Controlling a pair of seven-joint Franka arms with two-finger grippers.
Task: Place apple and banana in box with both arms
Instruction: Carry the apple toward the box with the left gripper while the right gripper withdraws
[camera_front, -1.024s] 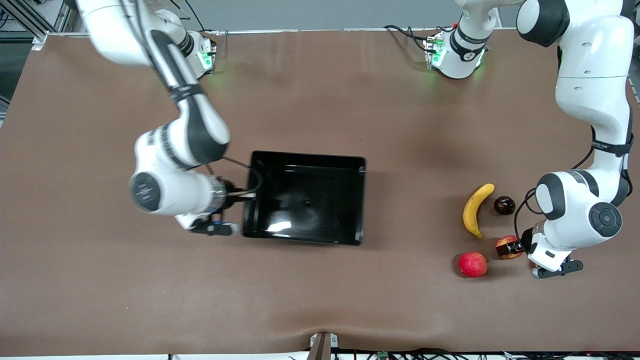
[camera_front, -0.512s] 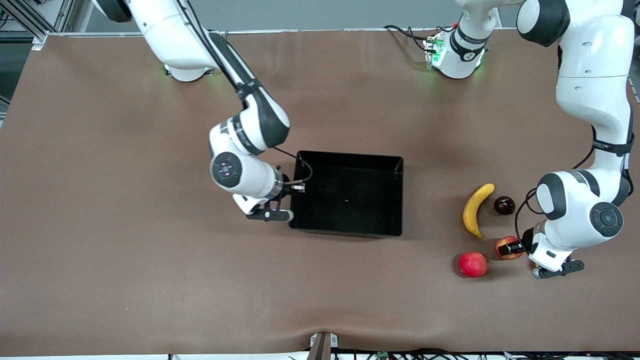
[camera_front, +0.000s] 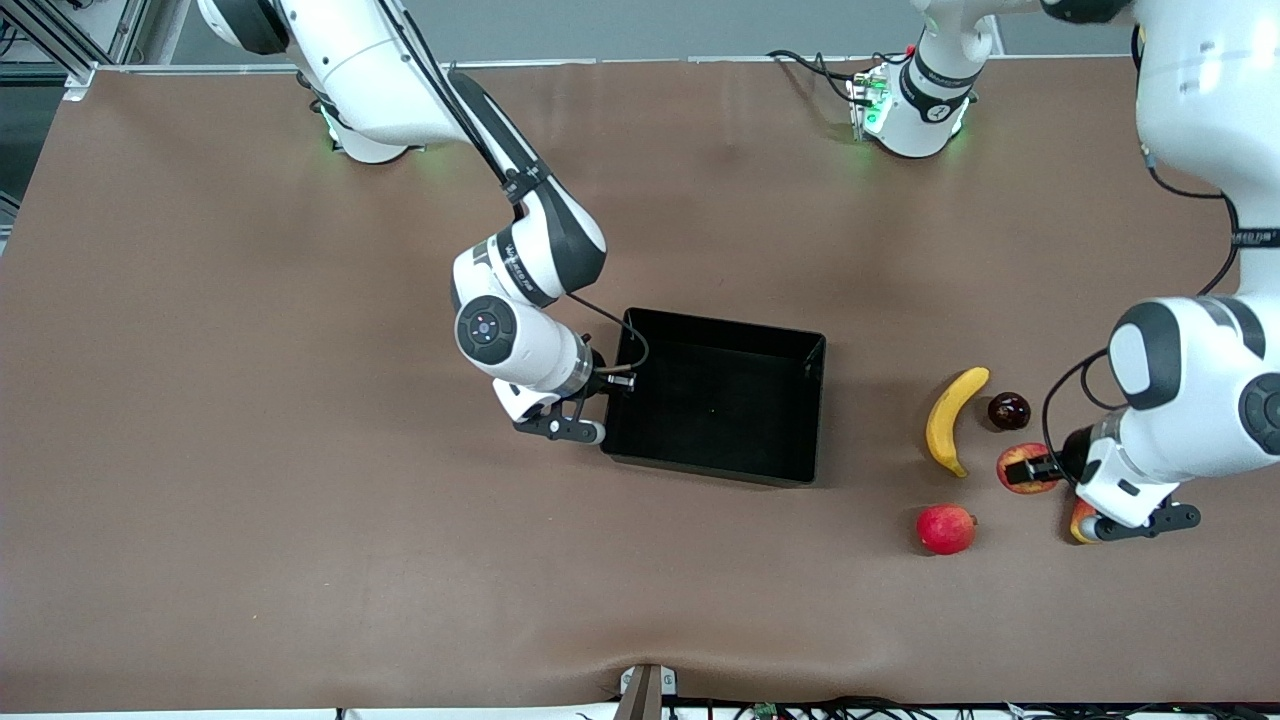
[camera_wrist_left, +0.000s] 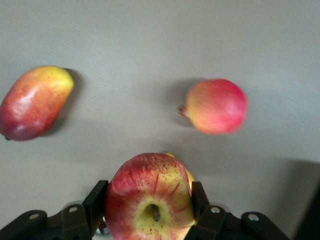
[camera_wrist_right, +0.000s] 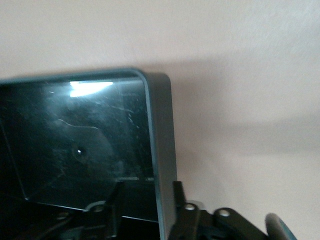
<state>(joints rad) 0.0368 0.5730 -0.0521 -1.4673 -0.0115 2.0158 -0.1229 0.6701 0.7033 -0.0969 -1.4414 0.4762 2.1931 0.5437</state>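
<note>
Front view: left gripper (camera_front: 1040, 470) clamps the apple (camera_front: 1022, 466); right gripper (camera_front: 612, 380) releases the empty box's (camera_front: 815, 410) wall (banana (camera_front: 950, 420) untouched); nothing placed yet.

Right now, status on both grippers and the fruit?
Left gripper shut on streaky red-yellow apple, lifted. Right gripper opening around glossy black plastic box wall. Curved yellow banana on table. Nothing blocking.

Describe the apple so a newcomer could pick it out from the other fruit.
Look at the left arm's end of the table, where the fruits cluster past the black box. The apple sits between the fingers of the left gripper, just nearer the camera than the dark fruit and beside the banana. It alone is red with yellow streaks; the round fruit is evenly pinkish-red.
</note>
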